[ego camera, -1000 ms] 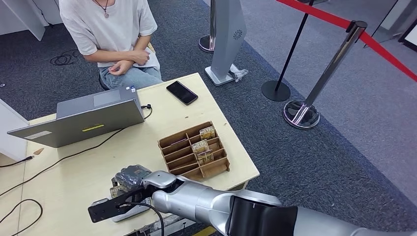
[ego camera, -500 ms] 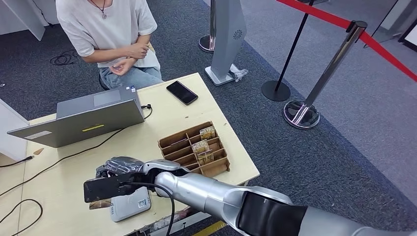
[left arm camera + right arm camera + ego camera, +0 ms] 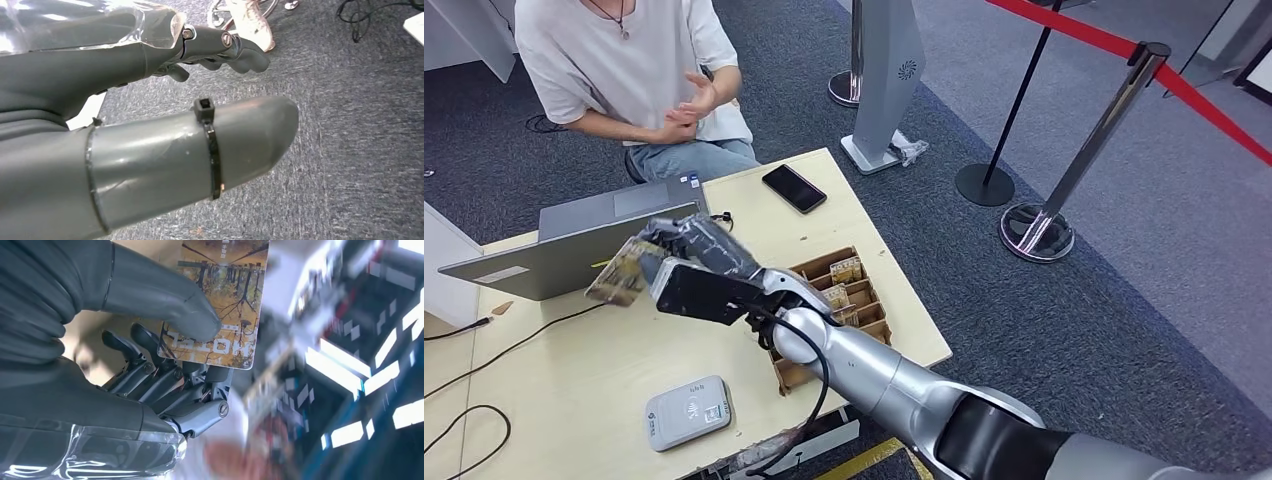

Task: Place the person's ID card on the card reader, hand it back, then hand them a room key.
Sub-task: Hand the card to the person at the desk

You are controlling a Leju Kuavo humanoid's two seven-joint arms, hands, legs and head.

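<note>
ID card (image 3: pixel 625 271): pinched between thumb and fingers of my right hand (image 3: pixel 692 262), raised above the table (image 3: pixel 574 370). Card reader (image 3: pixel 687 412) lies at six o'clock below it. Left hand (image 3: pixel 150 100): holds nothing, fingers open and extended.

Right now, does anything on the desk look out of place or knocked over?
Nothing stands out. The card reader lies flat near the table edge, cards stand in the cardboard organizer, and the right hand holds a card.

My right hand (image 3: pixel 689 250) holds the card (image 3: pixel 622 272) above the table (image 3: pixel 574 370), before the laptop (image 3: pixel 574 245). Card reader (image 3: pixel 687 412) at 6 o'clock; compartment tray (image 3: pixel 844 300) at 3; phone (image 3: pixel 794 188) at 1; person (image 3: pixel 624 70) at 12.
</note>
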